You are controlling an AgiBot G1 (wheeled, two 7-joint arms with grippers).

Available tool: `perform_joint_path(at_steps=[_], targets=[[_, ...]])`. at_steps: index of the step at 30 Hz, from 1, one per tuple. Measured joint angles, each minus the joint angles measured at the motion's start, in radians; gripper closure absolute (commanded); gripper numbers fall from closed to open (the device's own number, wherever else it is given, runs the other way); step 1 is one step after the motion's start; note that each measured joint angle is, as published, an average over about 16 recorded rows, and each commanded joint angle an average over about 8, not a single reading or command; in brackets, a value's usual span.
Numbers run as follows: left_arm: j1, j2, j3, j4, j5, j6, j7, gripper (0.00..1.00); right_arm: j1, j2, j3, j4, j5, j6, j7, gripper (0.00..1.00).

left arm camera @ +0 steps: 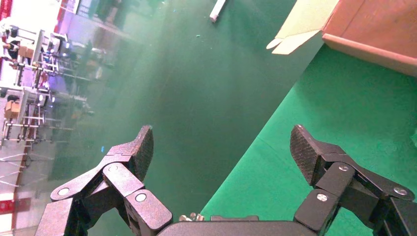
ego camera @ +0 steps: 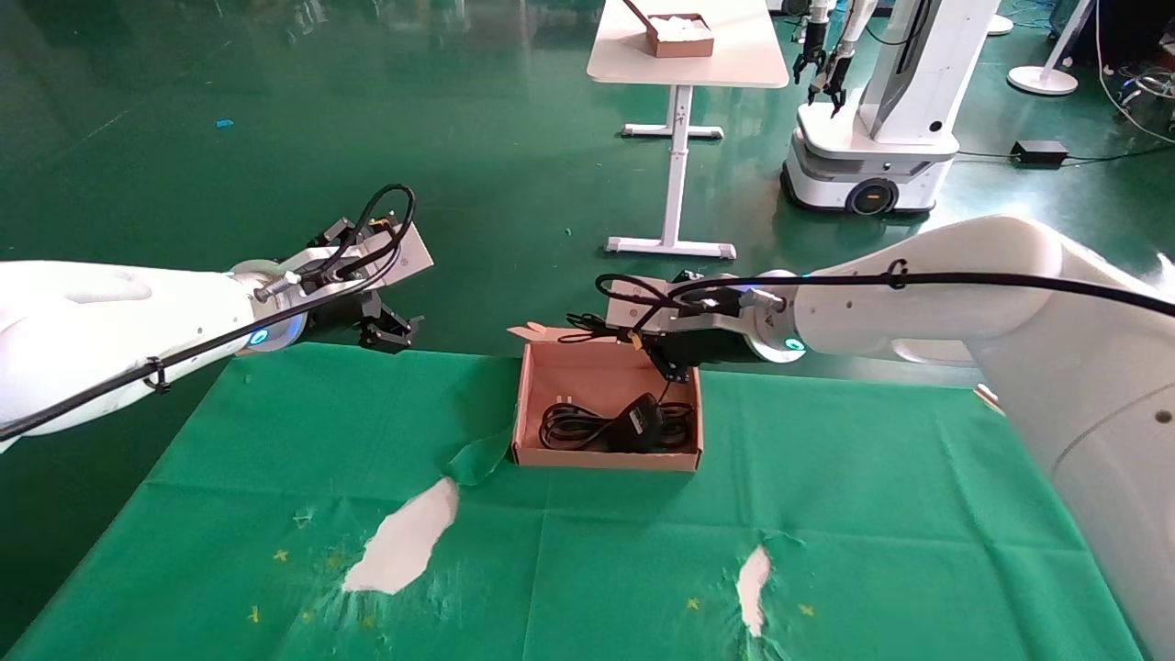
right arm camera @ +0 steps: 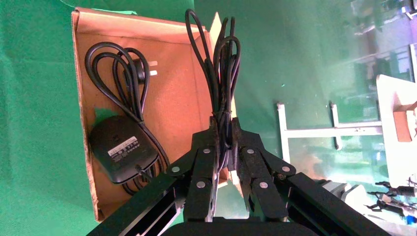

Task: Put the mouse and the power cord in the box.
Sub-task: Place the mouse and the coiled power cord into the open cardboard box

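Power cord (ego camera: 574, 424) and mouse (ego camera: 640, 424) lie in the box (ego camera: 601, 371); my right gripper (right arm camera: 223, 129) pinches the mouse's bundled cable (right arm camera: 222, 64) above its far edge; release remains; left gripper (left arm camera: 221, 152), fingers wide, idles far left.

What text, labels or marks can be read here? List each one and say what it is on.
None can be read.
White label on the underside of the mouse, lying in the box: printed lines too small to read.
The power cord, right tool and left tool: no lettering visible.
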Motion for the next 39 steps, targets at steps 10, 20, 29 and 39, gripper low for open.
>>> perform_joint_path(at_steps=[10,20,29,39], targets=[[0.001,0.002,0.0,0.003,-0.003,0.0,0.003,0.0,-0.002,0.008,0.009,0.014,0.003,-0.008,0.0,0.0],[0.001,0.004,-0.001,0.005,-0.005,0.0,0.005,0.0,-0.052,0.064,0.048,0.08,0.079,-0.059,0.017,0.0],[0.001,0.003,-0.001,0.005,-0.005,0.0,0.005,0.0,-0.147,0.17,0.116,0.2,0.233,-0.15,0.053,0.0],[0.008,-0.001,-0.011,0.0,-0.019,0.01,0.011,0.0,-0.262,0.297,0.197,0.344,0.418,-0.259,0.095,0.0]])
